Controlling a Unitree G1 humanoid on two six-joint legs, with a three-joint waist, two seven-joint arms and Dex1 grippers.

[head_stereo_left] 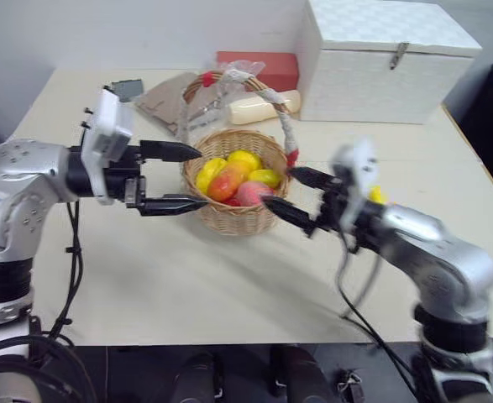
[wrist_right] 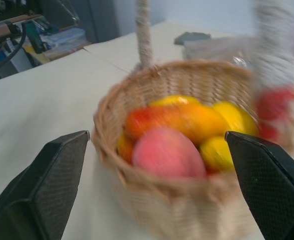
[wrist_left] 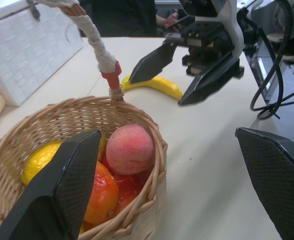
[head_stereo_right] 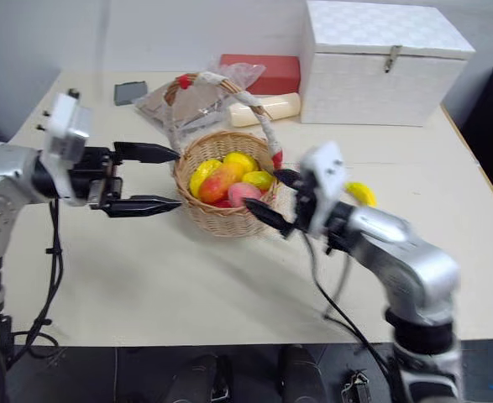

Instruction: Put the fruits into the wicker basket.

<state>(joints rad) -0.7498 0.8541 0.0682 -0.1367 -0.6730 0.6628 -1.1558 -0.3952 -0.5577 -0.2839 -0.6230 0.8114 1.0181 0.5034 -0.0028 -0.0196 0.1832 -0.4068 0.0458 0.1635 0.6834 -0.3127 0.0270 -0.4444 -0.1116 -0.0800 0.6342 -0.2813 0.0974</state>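
The wicker basket [head_stereo_left: 229, 220] stands mid-table with its arched handle [head_stereo_left: 286, 117] upright. Inside lie the red-orange mango [head_stereo_left: 227, 180], the pink peach [wrist_left: 130, 149] and some yellow fruit [head_stereo_left: 244, 159]. A yellow banana [wrist_left: 154, 85] lies on the table to the basket's right, just behind my right gripper. My left gripper [head_stereo_left: 200, 177] is open at the basket's left side, with one finger over the rim and the other outside the wall. My right gripper [head_stereo_left: 280, 186] is open and empty at the basket's right side, close to the peach.
A white woven lidded box [head_stereo_left: 380, 59] stands at the back right. A red box [head_stereo_left: 259, 67], a cream roll [head_stereo_left: 259, 107] and clear plastic wrapping [head_stereo_left: 166, 96] lie behind the basket. The table's front edge [head_stereo_left: 229, 340] is near.
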